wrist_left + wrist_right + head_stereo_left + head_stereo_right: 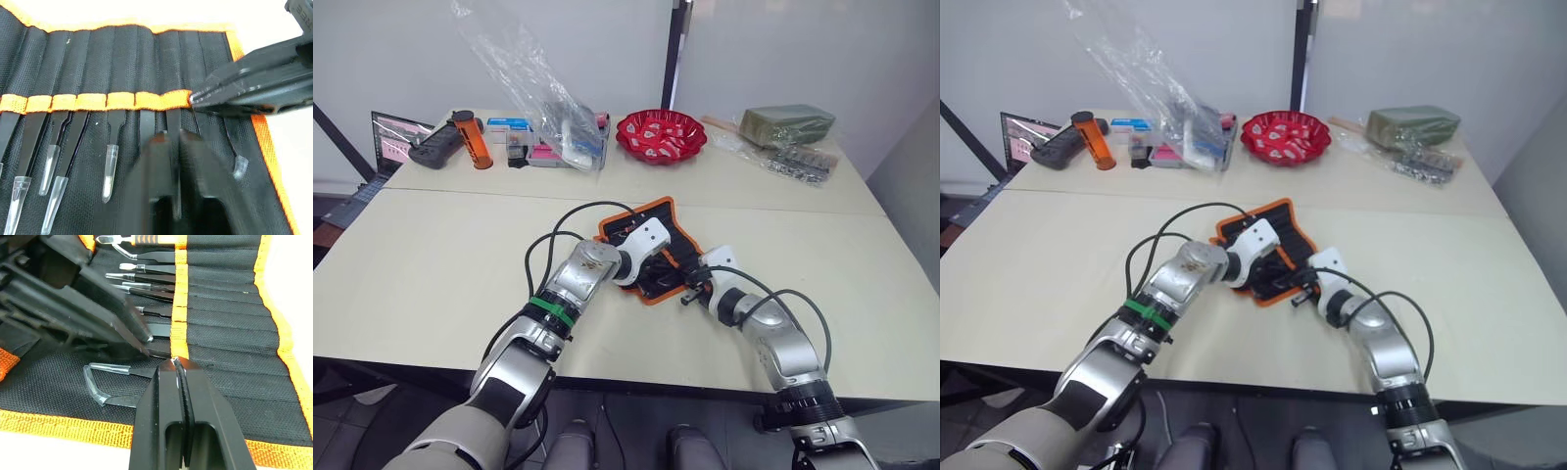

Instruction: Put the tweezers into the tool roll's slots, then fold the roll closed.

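Note:
The tool roll (pixel 661 211) lies open at the middle of the table, black with orange edging (pixel 266 142). An orange band (pixel 88 101) runs across its slots (pixel 122 58). Several tweezers (pixel 111 147) sit in the slots, clear caps on their tips. My left gripper (pixel 173 134) hovers over the roll, slightly open around one tweezers (pixel 173 120) whose end is at the band. My right gripper (pixel 175 363) comes in from the roll's near right edge, shut, its tips touching the band beside that slot. Curved tweezers (pixel 105 382) lie in the end slot.
At the back of the table stand a red bowl (pixel 661 135), a clear plastic bag (pixel 533 83) over small boxes, an orange cylinder (pixel 470 140), a black controller (pixel 435 152) and a green packet (pixel 788 124). A laptop (pixel 396 132) sits at far left.

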`<state>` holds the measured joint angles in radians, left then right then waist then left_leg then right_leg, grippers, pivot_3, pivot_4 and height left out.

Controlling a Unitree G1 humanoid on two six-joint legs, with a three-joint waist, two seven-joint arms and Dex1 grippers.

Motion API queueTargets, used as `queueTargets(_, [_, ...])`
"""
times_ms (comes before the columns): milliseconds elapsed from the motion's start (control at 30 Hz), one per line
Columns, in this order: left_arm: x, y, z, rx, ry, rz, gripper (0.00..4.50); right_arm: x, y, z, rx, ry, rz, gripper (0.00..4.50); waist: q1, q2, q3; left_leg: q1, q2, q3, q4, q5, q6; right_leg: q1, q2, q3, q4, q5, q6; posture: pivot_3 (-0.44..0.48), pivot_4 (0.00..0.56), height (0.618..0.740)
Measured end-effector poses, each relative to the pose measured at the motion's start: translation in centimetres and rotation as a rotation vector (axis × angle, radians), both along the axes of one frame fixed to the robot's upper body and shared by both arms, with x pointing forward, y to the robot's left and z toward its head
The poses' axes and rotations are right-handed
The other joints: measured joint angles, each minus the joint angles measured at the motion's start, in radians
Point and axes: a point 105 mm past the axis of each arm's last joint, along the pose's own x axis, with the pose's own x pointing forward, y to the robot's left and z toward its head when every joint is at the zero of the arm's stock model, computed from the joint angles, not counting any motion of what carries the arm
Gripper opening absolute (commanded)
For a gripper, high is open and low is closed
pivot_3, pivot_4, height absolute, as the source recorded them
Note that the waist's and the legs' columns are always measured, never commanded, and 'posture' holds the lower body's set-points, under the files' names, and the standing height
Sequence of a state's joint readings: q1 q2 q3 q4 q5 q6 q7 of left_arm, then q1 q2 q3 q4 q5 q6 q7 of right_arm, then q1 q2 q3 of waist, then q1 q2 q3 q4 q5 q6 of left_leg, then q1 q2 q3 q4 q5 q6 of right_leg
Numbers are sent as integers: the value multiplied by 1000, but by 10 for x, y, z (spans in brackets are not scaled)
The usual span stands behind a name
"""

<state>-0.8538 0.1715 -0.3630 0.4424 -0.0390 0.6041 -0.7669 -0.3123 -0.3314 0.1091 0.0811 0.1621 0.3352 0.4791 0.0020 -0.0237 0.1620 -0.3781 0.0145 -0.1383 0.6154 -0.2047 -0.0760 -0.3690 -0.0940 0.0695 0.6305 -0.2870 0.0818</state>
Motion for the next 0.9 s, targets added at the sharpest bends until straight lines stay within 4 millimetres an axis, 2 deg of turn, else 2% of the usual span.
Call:
queueTargets(167, [0, 30, 6, -25, 17, 52, 3650, 0, 1, 0, 7, 1, 3, 0, -3, 0, 0, 0, 0, 0, -1, 0, 0, 0, 0, 0, 0, 0, 0, 0, 150, 740])
queueTargets(233, [2, 46, 19, -77, -2, 79, 4388, 0, 0, 0, 11, 3, 0, 0, -2, 0, 0, -1, 0, -1, 0, 0, 0, 0, 0, 0, 0, 0, 0, 0, 150, 740])
queueTargets(333, [3, 57, 44, -159, -50, 66, 4455, -1, 0, 1, 25, 8, 6, 0, -3, 0, 0, -1, 0, -1, 0, 0, 0, -1, 0, 0, 0, 0, 0, 0, 150, 740])
queueTargets(500, [2, 96, 90, -212, -173, 41, 4455, -1, 0, 11, 100, 62, 23, 0, -11, 1, 0, -2, 0, -1, -3, 0, 0, -2, 0, 0, 0, 0, -1, 0, 150, 740])
queueTargets(567, [-3, 108, 96, -220, -181, 28, 4455, -3, 3, 17, 122, 97, 46, 0, -16, 1, 1, -5, 0, -1, -2, 0, 0, -5, 0, 0, 0, 3, -6, 0, 150, 740])
queueTargets(667, [-13, 141, 94, -191, -198, 38, 4455, -15, 9, 29, 126, 149, 124, 0, -31, 2, 1, -10, 1, -1, -4, 0, 0, -15, 0, 0, 5, 4, -8, 0, 150, 740])
queueTargets(700, [-16, 149, 90, -179, -193, 48, 4500, -18, 12, 33, 129, 157, 148, 415, -37, 2, 1, -12, 1, -1, -4, 0, 0, -19, 0, 0, 11, 4, -8, 0, 150, 740])
queueTargets(767, [-25, 163, 79, -168, -176, 50, 4500, -23, 18, 39, 124, 165, 185, 803, -44, 2, 2, -11, 1, -1, -5, 0, 0, -20, 1, 0, 13, 3, -10, 0, 150, 740])
queueTargets(900, [-43, 186, 61, -162, -129, 74, 4500, -35, 29, 53, 55, 139, 277, 2227, -49, 3, 4, -11, 2, 0, -5, 0, 0, -20, 1, 0, 12, 3, -10, 0, 150, 740])
